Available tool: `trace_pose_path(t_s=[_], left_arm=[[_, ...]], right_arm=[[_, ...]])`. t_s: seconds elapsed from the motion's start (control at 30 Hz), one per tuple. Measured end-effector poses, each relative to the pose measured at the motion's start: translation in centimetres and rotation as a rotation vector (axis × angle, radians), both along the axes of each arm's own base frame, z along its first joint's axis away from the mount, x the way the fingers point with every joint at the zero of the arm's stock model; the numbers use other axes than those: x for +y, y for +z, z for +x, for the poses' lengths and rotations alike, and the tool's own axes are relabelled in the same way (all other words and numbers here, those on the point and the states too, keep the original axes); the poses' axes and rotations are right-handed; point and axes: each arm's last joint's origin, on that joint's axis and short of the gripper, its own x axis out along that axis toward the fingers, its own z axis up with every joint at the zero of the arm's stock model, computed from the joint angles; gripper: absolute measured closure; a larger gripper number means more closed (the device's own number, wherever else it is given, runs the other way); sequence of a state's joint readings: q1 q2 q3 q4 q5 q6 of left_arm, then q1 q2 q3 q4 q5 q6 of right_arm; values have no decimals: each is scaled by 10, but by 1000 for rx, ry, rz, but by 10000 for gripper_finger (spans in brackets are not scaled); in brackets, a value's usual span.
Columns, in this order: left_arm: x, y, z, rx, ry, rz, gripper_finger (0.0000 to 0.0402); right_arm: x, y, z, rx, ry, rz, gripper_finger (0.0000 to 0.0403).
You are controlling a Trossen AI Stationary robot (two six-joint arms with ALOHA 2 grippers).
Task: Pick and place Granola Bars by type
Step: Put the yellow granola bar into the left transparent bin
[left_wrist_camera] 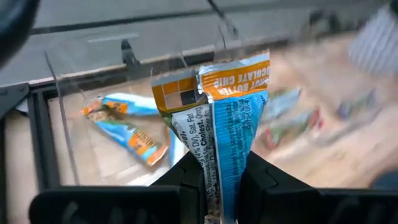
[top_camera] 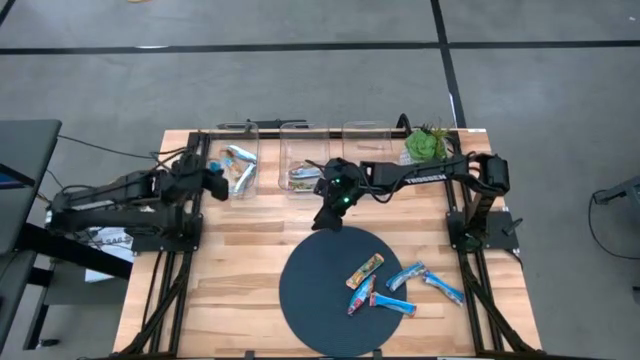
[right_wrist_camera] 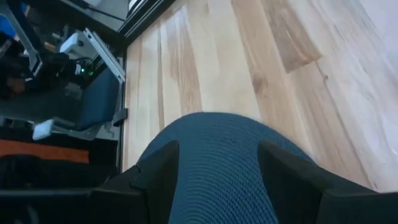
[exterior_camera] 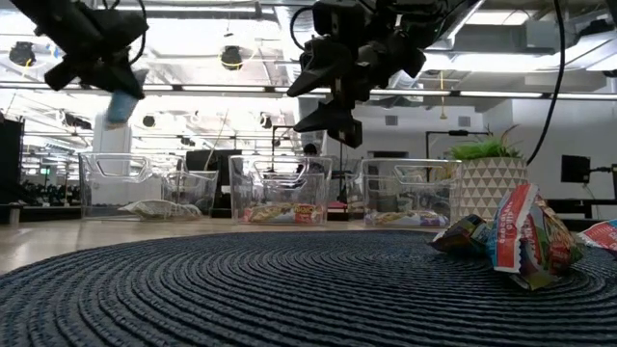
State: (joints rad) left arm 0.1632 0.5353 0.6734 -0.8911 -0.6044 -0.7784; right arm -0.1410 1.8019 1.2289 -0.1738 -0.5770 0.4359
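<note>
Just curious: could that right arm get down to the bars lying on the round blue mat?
Probably yes. The right gripper hangs open over the mat's far edge, holding nothing, and the granola bars lie uncovered nearby with nothing between.

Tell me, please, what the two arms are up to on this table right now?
They are sorting granola bars into clear bins along the table's far edge. The left gripper is shut on a blue bar and holds it above the left bin, which already has blue bars in it. The right gripper, open and empty, hangs over the far edge of the round dark mat, where several bars still wait.
</note>
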Motion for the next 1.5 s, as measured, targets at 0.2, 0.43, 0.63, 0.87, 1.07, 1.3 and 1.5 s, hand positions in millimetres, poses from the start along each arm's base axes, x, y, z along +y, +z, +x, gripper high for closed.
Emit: trace_pose_path(t_s=[0.2,0.43,0.63,0.87,1.07,1.3,1.5], left_arm=[[11,-6,4,208,-116,35,359],[26,-13,16,326,-184,-5,359],[35,-18,22,342,-225,-54,359],[40,-2,20,309,-221,-47,359],[55,35,24,397,-231,82,359],[80,21,41,795,-473,60,359],[97,-5,58,998,-649,-12,359]], right_arm=[[5,0,0,0,12,-1,204],[6,-1,0,12,9,0,215],[6,-1,0,16,3,-1,224],[6,-1,0,21,1,-1,232],[6,-1,0,23,-9,-11,234],[6,-1,0,22,-10,-12,234],[6,-2,0,23,-16,-18,236]])
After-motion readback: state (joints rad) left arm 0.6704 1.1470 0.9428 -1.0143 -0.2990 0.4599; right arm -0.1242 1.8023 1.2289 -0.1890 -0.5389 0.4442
